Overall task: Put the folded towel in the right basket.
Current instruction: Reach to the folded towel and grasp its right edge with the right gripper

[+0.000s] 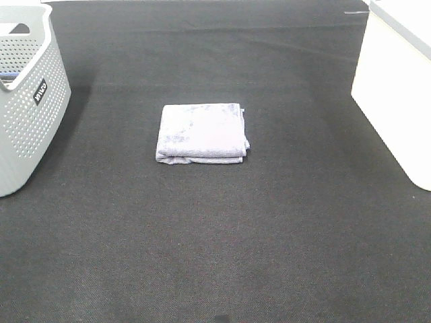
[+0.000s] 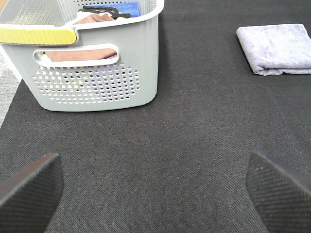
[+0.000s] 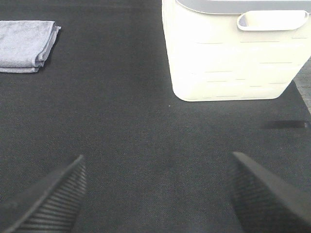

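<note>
Left gripper [image 2: 154, 165] (jaws wide) faces cloths [image 2: 95, 18] inside grey basket [image 2: 97, 92], unclear overhead.

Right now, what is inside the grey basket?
The grey basket holds a brownish cloth, a blue cloth and a thin black item. Its wall hides whatever lies deeper.
</note>
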